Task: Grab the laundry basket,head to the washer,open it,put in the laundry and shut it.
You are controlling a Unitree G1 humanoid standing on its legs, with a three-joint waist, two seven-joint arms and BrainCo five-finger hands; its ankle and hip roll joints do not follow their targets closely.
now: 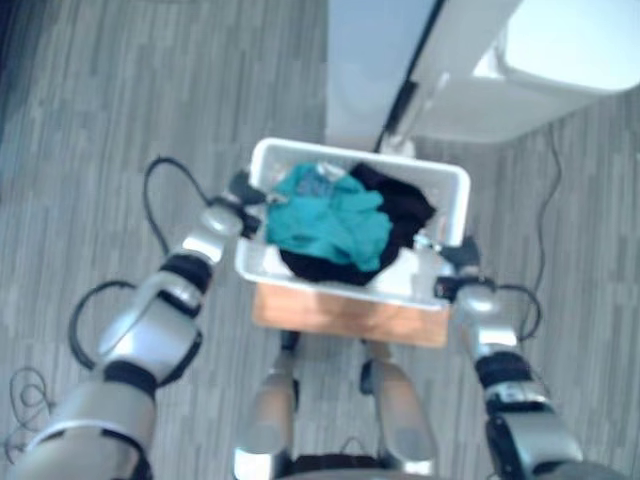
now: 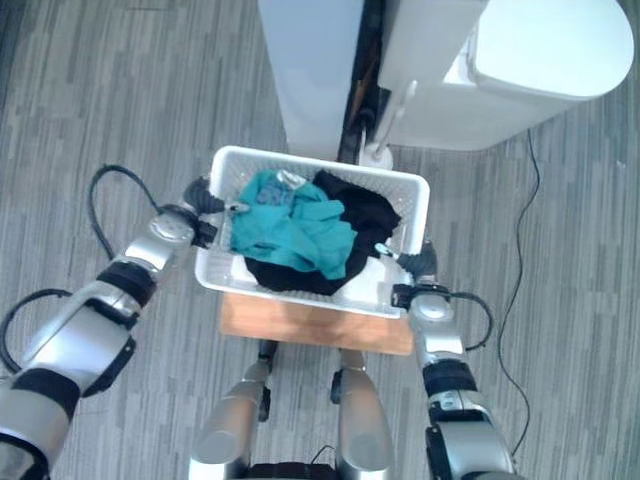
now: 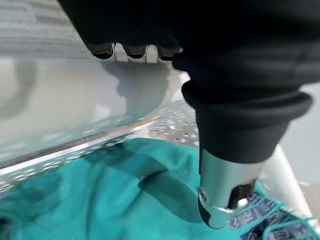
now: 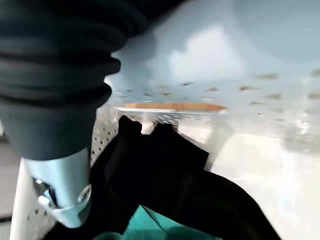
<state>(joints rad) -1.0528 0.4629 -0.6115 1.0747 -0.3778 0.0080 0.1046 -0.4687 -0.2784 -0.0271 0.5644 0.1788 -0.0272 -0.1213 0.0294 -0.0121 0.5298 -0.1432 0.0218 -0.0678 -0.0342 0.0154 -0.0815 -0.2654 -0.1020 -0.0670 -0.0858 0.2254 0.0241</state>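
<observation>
The laundry basket (image 2: 405, 195), white and holding teal and black clothes (image 2: 300, 235), is at mid-frame, resting on a small wooden tabletop (image 2: 310, 325). The left hand (image 2: 200, 205) is being set, still open, over the basket's left rim, fingers outside and thumb inside; the right hand (image 2: 420, 270) is being set against the right rim, thumb inside, though its fingers are hidden, so its grip cannot be told. The washer (image 2: 530, 70) is standing at upper right. The grabbing step is judged underway; next, an even lift is called for.
</observation>
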